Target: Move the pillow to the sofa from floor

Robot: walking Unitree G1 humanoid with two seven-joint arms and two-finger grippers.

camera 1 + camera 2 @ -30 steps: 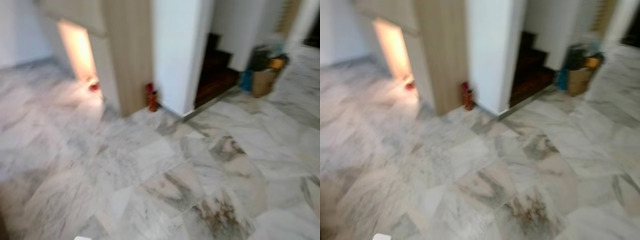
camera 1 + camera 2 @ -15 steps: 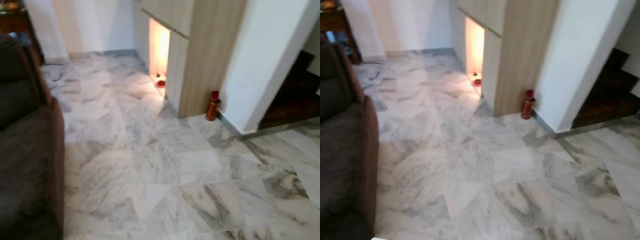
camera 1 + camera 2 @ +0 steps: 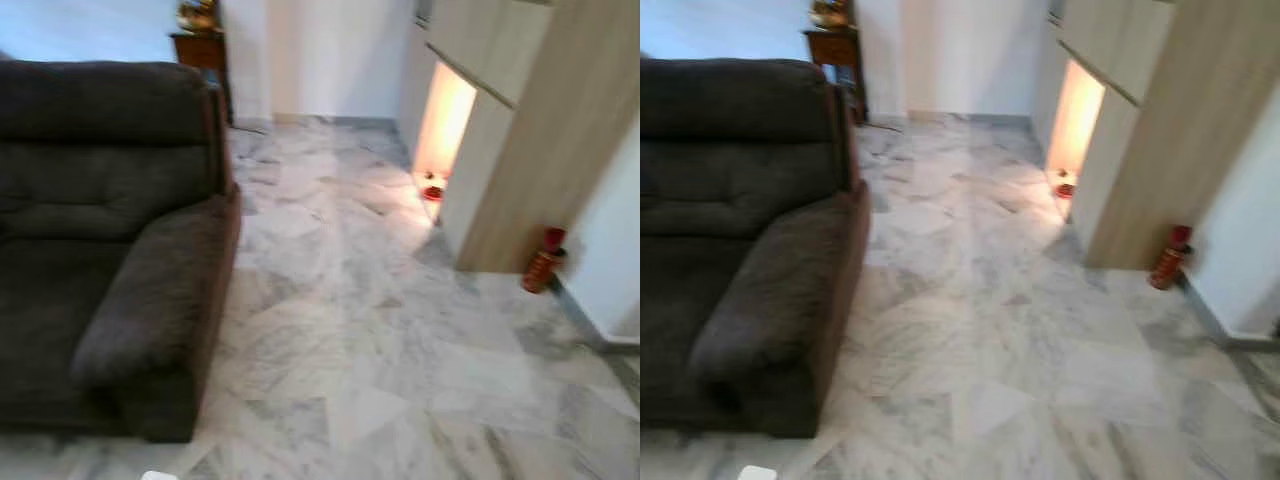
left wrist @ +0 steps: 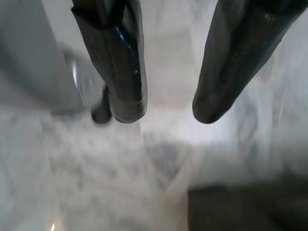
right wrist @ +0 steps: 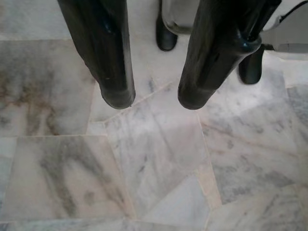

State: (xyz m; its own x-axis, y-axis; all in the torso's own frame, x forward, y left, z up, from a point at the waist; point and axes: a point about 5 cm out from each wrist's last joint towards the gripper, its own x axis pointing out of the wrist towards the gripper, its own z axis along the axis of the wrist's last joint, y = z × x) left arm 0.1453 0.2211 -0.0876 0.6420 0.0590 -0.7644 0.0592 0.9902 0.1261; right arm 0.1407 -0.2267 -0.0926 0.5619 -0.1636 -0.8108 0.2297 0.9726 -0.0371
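A dark brown sofa (image 3: 100, 230) stands on the left of the head views, its padded armrest (image 3: 160, 290) toward the marble floor (image 3: 380, 330). My left gripper (image 4: 168, 113) hangs above the floor, open, with nothing between its black fingers (image 4: 122, 72). My right gripper (image 5: 155, 98) is also open and empty, pointing down at pale marble tiles. A dark patch (image 4: 245, 209) lies at one corner of the left wrist view; what it is I cannot tell.
A wooden cabinet (image 3: 520, 130) with a lit niche (image 3: 445, 125) stands at the right, a red bottle (image 3: 543, 262) at its foot. A small wooden side table (image 3: 200, 45) stands behind the sofa by the white wall. My black feet (image 5: 166, 36) stand on the tiles.
The camera has swung to the left: the sofa has come well into view, the cabinet and red bottle have slid right, and the dark stairs and box have left the picture.
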